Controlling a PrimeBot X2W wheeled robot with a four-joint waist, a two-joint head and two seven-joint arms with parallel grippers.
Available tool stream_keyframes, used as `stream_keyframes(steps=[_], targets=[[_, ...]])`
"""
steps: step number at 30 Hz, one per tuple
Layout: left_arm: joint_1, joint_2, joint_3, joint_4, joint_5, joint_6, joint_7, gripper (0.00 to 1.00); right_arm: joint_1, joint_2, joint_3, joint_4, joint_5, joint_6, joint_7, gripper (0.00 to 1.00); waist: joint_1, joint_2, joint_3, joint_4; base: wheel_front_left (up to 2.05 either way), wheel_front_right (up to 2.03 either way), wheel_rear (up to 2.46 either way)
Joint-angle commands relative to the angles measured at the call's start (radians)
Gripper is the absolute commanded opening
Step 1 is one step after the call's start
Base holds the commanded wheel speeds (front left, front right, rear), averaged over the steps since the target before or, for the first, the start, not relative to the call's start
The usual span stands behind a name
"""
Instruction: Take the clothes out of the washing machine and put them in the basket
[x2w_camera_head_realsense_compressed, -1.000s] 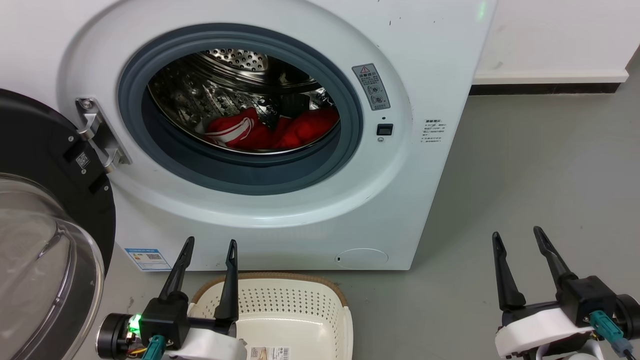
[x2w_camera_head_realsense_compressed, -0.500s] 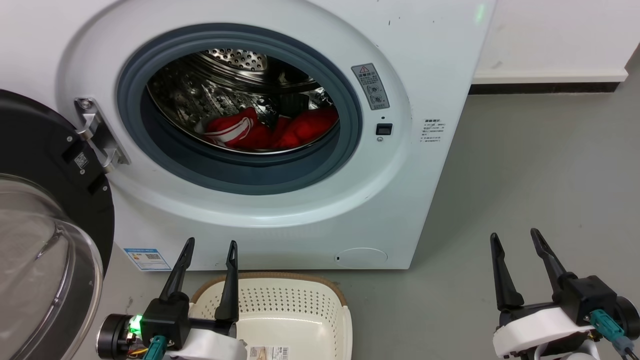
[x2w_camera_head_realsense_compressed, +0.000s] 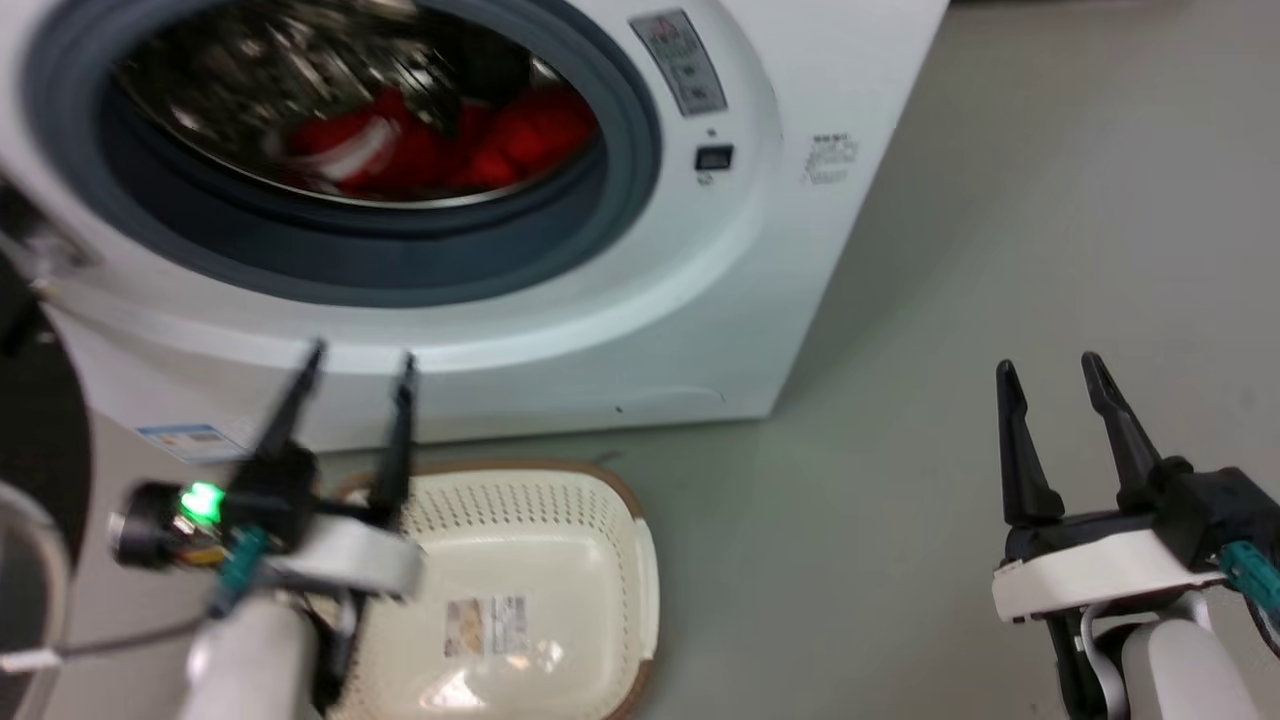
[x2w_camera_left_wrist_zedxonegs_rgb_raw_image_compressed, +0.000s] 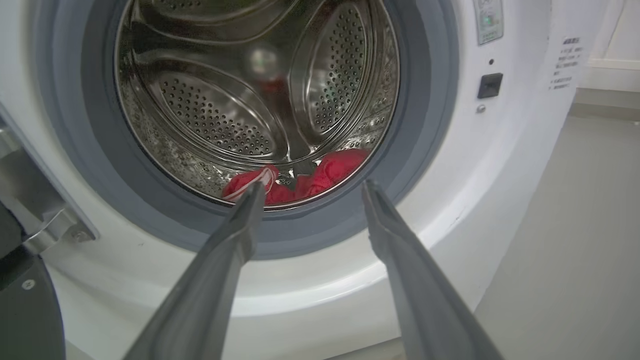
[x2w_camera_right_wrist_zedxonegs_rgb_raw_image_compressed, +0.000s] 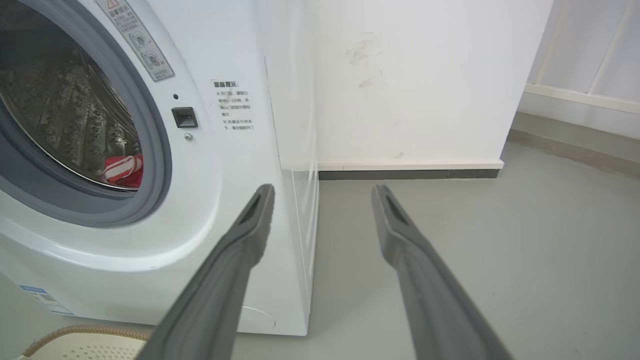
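The white washing machine (x2w_camera_head_realsense_compressed: 700, 300) stands open, its steel drum (x2w_camera_left_wrist_zedxonegs_rgb_raw_image_compressed: 240, 100) in plain sight. Red clothes (x2w_camera_head_realsense_compressed: 440, 140) with white stripes lie at the bottom of the drum (x2w_camera_left_wrist_zedxonegs_rgb_raw_image_compressed: 300, 177), and a corner of them (x2w_camera_right_wrist_zedxonegs_rgb_raw_image_compressed: 122, 170) appears in the right wrist view. On the floor in front sits the cream basket (x2w_camera_head_realsense_compressed: 520, 560) with a brown rim, holding only its label sticker. My left gripper (x2w_camera_head_realsense_compressed: 360, 360) hangs open above the basket's left edge, fingers pointing at the machine (x2w_camera_left_wrist_zedxonegs_rgb_raw_image_compressed: 310, 187). Out to the right over bare floor, my right gripper (x2w_camera_head_realsense_compressed: 1045, 365) is open and holds nothing (x2w_camera_right_wrist_zedxonegs_rgb_raw_image_compressed: 322, 190).
The black-rimmed door (x2w_camera_head_realsense_compressed: 30, 450) hangs open at the far left. Grey floor (x2w_camera_head_realsense_compressed: 1000, 200) stretches to the right of the machine. A white wall with a dark skirting strip (x2w_camera_right_wrist_zedxonegs_rgb_raw_image_compressed: 410, 174) stands behind. The basket's rim (x2w_camera_right_wrist_zedxonegs_rgb_raw_image_compressed: 75, 331) is at the bottom left of the right wrist view.
The head camera has tilted down and the picture is blurred, so the machine sits higher and more of the basket shows. Both grippers sit higher in the picture and stay open.
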Motion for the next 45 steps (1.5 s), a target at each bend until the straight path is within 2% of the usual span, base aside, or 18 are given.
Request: stream_keyframes(steps=[1, 5, 8, 15, 20, 22, 28, 32, 37, 45], targets=[[-0.067, 0.031, 0.024, 0.027, -0.012, -0.008, -0.003, 1.0, -0.024, -0.001, 0.001, -0.007, 0.013, -0.001, -0.002, 1.0, -0.0001, 0.0, 0.122, -0.083, 0.0, 0.0, 0.0], [-0.242, 0.117, 0.047, 0.163, -0.019, -0.031, -0.001, 1.0, -0.042, -0.001, 0.004, -0.012, 0.047, -0.001, -0.002, 1.0, -0.0001, 0.0, 0.213, -0.128, 0.0, 0.0, 0.0], [-0.42, 0.185, 0.031, 0.253, -0.005, -0.043, 0.05, 1.0, -0.058, 0.0, 0.008, -0.019, 0.059, -0.001, -0.002, 1.0, -0.0001, 0.0, 0.274, -0.149, 0.0, 0.0, 0.0], [-0.805, 0.315, -0.053, 0.443, -0.002, -0.058, 0.34, 1.0, -0.089, 0.0, 0.023, -0.038, 0.117, -0.001, -0.002, 1.0, -0.0001, 0.0, 0.391, -0.195, 0.0, 0.0, 0.0], [-1.053, 0.399, -0.185, 0.544, -0.011, -0.058, 0.583, 1.0, -0.094, 0.0, 0.073, -0.048, 0.151, -0.001, -0.002, 1.0, -0.0001, 0.0, 0.463, -0.222, 0.0, 0.0, 0.0], [-1.094, 0.413, -0.223, 0.553, -0.019, -0.058, 0.621, 1.0, -0.099, 0.0, 0.084, -0.053, 0.151, -0.001, -0.002, 1.0, -0.0001, 0.0, 0.478, -0.23, 0.0, 0.0, 0.0], [-1.329, 0.496, -0.365, 0.628, -0.101, -0.059, 0.856, 1.0, -0.117, 0.0, 0.119, -0.076, 0.171, -0.001, -0.002, 1.0, -0.0001, 0.0, 0.557, -0.274, 0.0, 0.0, 0.0], [-1.433, 0.542, -0.437, 0.656, -0.138, -0.059, 0.98, 1.0, -0.119, 0.0, 0.142, -0.088, 0.192, -0.001, -0.002, 1.0, -0.0001, 0.0, 0.595, -0.302, 0.0, 0.0, 0.0], [-1.504, 0.59, -0.48, 0.684, -0.186, -0.059, 1.09, 1.0, -0.124, 0.0, 0.157, -0.096, 0.211, -0.001, -0.002, 1.0, -0.0001, 0.0, 0.627, -0.328, 0.0, 0.0, 0.0], [-1.528, 0.639, -0.506, 0.7, -0.211, -0.059, 1.146, 1.0, -0.137, 0.0, 0.142, -0.124, 0.259, -0.001, -0.002, 1.0, -0.0001, 0.0, 0.664, -0.347, 0.0, 0.0, 0.0]])
